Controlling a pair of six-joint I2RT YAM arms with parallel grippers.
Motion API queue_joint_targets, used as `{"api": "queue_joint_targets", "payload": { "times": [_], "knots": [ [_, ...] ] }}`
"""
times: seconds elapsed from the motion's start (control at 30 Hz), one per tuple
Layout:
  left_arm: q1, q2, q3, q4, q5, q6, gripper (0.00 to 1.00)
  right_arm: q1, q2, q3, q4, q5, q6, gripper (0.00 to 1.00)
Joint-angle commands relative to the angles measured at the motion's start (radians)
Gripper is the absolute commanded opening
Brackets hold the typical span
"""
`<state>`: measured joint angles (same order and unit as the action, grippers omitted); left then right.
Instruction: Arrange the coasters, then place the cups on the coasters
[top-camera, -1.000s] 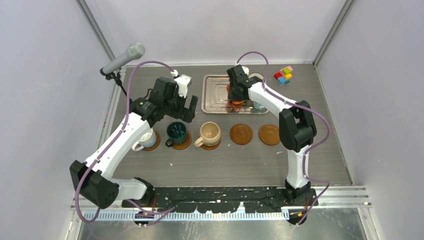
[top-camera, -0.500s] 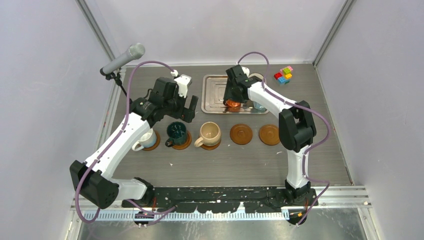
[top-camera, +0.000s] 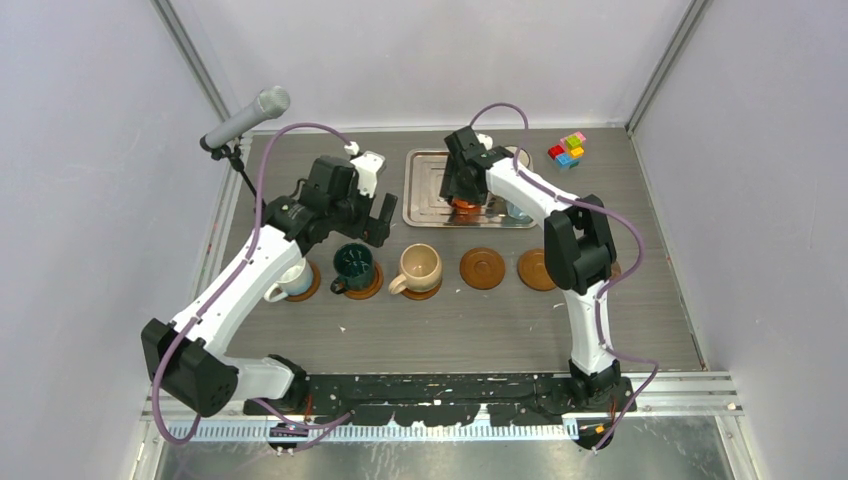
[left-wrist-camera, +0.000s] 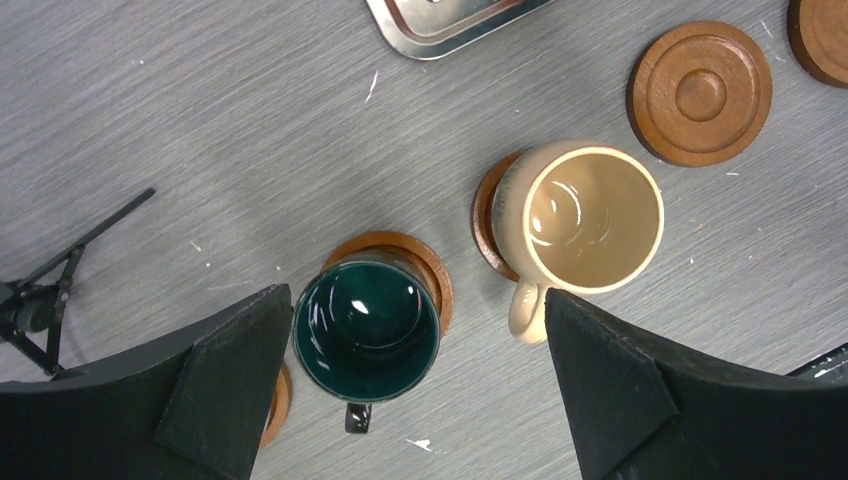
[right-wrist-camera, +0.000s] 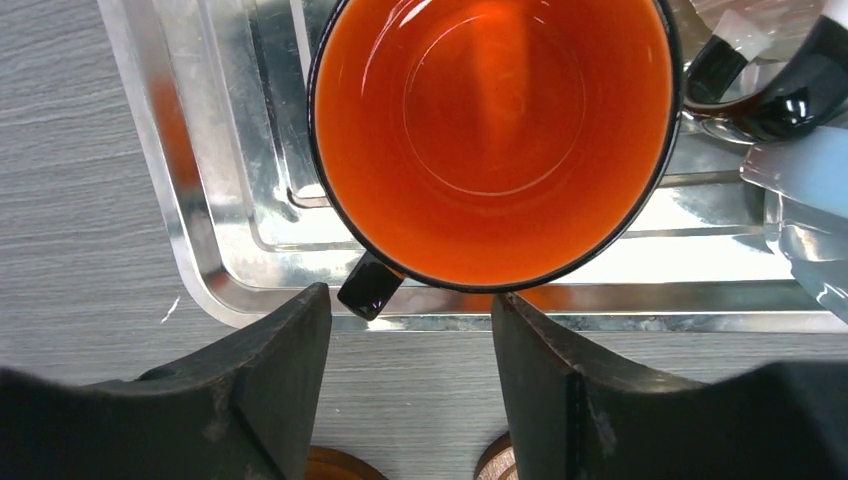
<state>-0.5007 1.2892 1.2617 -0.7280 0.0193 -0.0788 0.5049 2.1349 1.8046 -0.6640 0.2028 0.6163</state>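
Note:
A row near the table's middle holds a whitish cup (top-camera: 288, 281), a dark green cup (top-camera: 353, 264) and a beige cup (top-camera: 418, 266), each on a coaster. Right of them lie three bare coasters (top-camera: 482, 268) (top-camera: 535, 268). An orange cup (right-wrist-camera: 495, 130) with a black handle stands on the silver tray (right-wrist-camera: 200, 220). My right gripper (right-wrist-camera: 408, 305) hovers open at its near side, nothing between the fingers. My left gripper (left-wrist-camera: 418, 298) is wide open above the dark green cup (left-wrist-camera: 366, 328) and the beige cup (left-wrist-camera: 590, 215), holding nothing.
A light blue cup (right-wrist-camera: 810, 180) and a dark-rimmed cup (right-wrist-camera: 790, 70) crowd the tray beside the orange one. A microphone on a stand (top-camera: 245, 118) leans at the back left. Small coloured blocks (top-camera: 568, 150) sit at the back right.
My right gripper has gone from shut to open and its wrist has shifted slightly left over the tray. The left arm has stayed still.

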Motion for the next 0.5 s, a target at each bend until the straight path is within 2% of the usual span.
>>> {"api": "queue_joint_targets", "payload": {
  "times": [0.0,0.13,0.27,0.47],
  "knots": [
    [0.004,0.037,0.031,0.080,0.048,0.073,1.00,0.006,-0.073,-0.016,0.009,-0.029,-0.026,0.67],
    [-0.005,0.155,0.120,0.104,0.090,0.072,1.00,0.002,-0.202,-0.105,0.048,-0.048,-0.092,0.74],
    [-0.032,0.308,0.257,0.092,0.076,0.074,1.00,-0.032,-0.345,-0.188,0.061,-0.069,-0.160,0.81],
    [-0.088,0.538,0.497,0.068,0.020,0.074,1.00,-0.190,-0.564,-0.298,0.038,-0.206,-0.235,0.86]
  ]
}}
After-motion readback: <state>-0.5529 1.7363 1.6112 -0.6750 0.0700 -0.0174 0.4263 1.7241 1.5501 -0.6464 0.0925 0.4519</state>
